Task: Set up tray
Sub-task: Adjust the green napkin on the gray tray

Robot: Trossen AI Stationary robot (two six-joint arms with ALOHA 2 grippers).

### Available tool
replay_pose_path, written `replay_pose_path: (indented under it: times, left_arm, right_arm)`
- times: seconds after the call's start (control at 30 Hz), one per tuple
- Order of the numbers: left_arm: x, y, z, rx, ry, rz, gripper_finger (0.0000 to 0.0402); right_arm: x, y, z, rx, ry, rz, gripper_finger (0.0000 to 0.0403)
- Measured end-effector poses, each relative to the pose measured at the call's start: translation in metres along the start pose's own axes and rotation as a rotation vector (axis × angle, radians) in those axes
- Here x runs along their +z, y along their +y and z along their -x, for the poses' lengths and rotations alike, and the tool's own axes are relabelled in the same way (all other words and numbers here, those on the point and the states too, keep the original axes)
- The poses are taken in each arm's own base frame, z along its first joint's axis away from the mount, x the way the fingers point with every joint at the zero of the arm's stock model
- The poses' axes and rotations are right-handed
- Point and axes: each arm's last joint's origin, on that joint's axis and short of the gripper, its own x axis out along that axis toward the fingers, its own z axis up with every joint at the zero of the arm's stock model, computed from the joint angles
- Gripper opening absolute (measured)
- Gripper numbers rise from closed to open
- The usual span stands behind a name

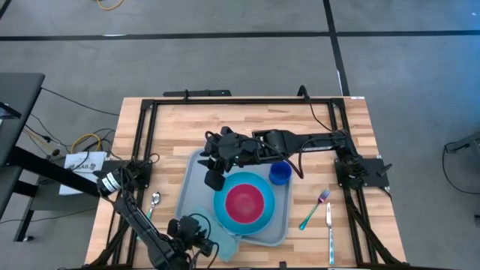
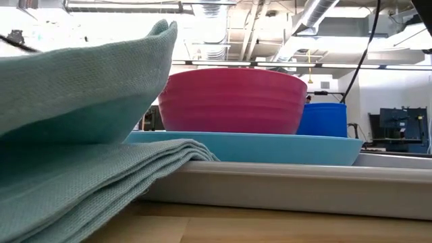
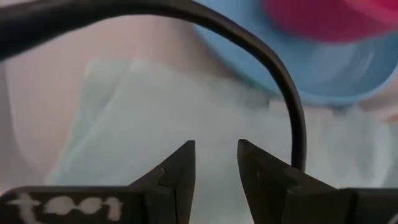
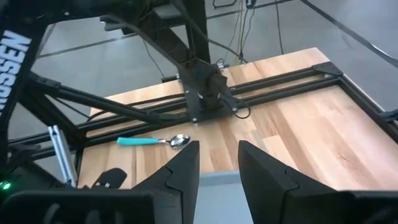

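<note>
The grey-blue tray (image 1: 196, 174) lies mid-table. On it stands a round blue plate (image 1: 264, 219) with a pink bowl (image 1: 244, 201) in it, and a blue cup (image 1: 280, 174) stands at the tray's far right. A light-teal folded napkin (image 1: 225, 244) lies at the tray's near left corner, its folds (image 2: 101, 182) reaching over the tray's rim (image 2: 283, 181). My left gripper (image 1: 208, 241) is closed on the napkin (image 3: 155, 118), cloth between its fingers (image 3: 216, 162). My right gripper (image 1: 214, 178) is open high over the tray's far left part (image 4: 219, 162).
A teal-handled spoon (image 1: 154, 201) lies on the wood left of the tray and shows in the right wrist view (image 4: 155, 141). A fork (image 1: 315, 210) and a knife (image 1: 330, 225) lie right of the tray. A black frame (image 1: 240, 101) borders the table.
</note>
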Motion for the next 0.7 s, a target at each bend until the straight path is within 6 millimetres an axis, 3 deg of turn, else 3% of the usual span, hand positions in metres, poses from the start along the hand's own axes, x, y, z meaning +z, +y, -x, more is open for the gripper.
replay_pose_path:
  times: [0.13,0.27,0.37,0.53,0.7]
  left_arm:
    - [0.004,-0.008,-0.001,0.017,0.057,0.145,0.0106]
    - [0.008,-0.011,0.005,0.152,0.188,0.302,0.0113]
    - [0.009,-0.009,0.011,0.212,0.189,0.385,0.013]
    - [0.003,-0.005,0.027,0.159,0.119,0.438,0.0186]
    - [-0.004,0.004,0.032,0.233,0.145,0.548,0.0255]
  right_arm:
    - [0.002,-0.008,-0.002,-0.016,-0.002,-0.009,0.0102]
    - [0.004,-0.015,-0.003,-0.03,-0.004,-0.017,0.0102]
    - [0.005,-0.02,-0.004,-0.04,-0.005,-0.022,0.0102]
    - [0.007,-0.028,-0.006,-0.055,-0.007,-0.03,0.0102]
    - [0.008,-0.034,-0.007,-0.067,-0.008,-0.037,0.0102]
